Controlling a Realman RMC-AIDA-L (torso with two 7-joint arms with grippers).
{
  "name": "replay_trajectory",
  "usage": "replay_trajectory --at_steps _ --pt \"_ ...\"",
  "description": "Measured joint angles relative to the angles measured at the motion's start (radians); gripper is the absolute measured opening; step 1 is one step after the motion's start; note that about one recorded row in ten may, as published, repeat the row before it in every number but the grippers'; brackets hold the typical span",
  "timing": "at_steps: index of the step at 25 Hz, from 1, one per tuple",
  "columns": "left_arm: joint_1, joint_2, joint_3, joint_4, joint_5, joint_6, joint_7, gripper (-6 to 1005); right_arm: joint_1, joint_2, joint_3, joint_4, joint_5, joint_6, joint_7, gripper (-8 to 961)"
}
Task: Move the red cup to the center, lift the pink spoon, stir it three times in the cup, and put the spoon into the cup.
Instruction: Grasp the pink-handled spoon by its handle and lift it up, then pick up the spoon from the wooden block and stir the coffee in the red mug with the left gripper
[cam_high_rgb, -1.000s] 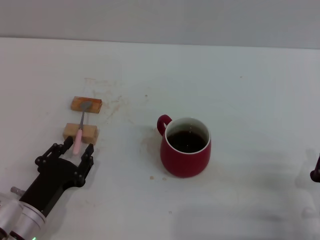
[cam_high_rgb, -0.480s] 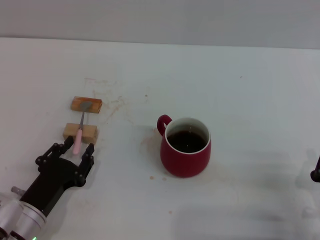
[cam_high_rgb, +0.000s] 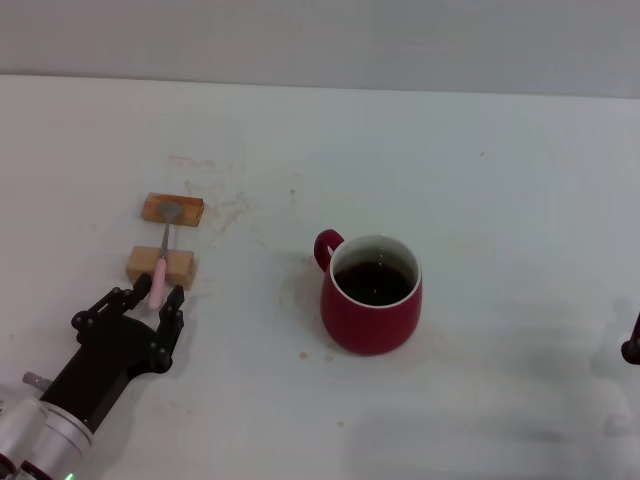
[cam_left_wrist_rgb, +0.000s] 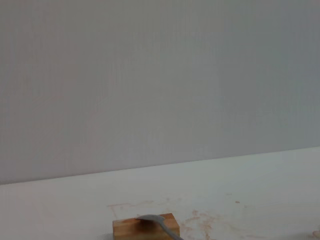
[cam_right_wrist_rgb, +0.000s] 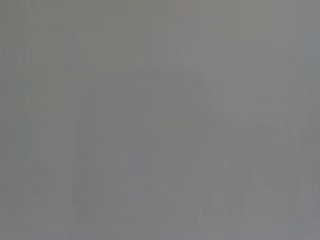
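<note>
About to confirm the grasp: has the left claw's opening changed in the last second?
Yes. The left claw has narrowed around the spoon handle, fingers nearer it than before, just short of the near block.

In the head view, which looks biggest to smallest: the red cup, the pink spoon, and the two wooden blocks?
1. red cup, clearly largest.
2. near wooden block and far wooden block: alike, unranked.
3. pink spoon: longer than either block but far thinner.

Right gripper (cam_high_rgb: 633, 345): only a dark sliver at 3 o'clock edge of head view, fingers cut off. Right wrist view: flat grey, nothing readable. Left wrist view: far wooden block (cam_left_wrist_rgb: 145, 226) and spoon (cam_left_wrist_rgb: 159, 223) clipped at 6 o'clock edge; own fingers not shown.
</note>
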Motion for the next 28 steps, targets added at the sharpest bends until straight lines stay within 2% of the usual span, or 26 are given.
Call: replay_trajectory --at_steps 12,17,23,28 --pt "-0.010 0.000 -0.011 0.002 -0.001 -0.022 0.000 365 0.000 -0.001 0.000 0.000 -0.001 0.000 0.000 0" --pt "-0.010 0.000 -0.023 0.000 -0.003 -0.025 0.000 188 0.001 -0.001 0.000 0.000 -0.001 0.000 0.000 0" --pt "-0.015 0.001 -0.021 -0.001 -0.004 -0.002 0.000 138 0.002 -0.001 0.000 0.000 0.001 0.000 0.000 0" --pt "-0.019 0.003 -0.009 -0.002 0.003 0.061 0.012 138 0.003 0.000 0.000 -0.004 0.001 0.008 0.000 0"
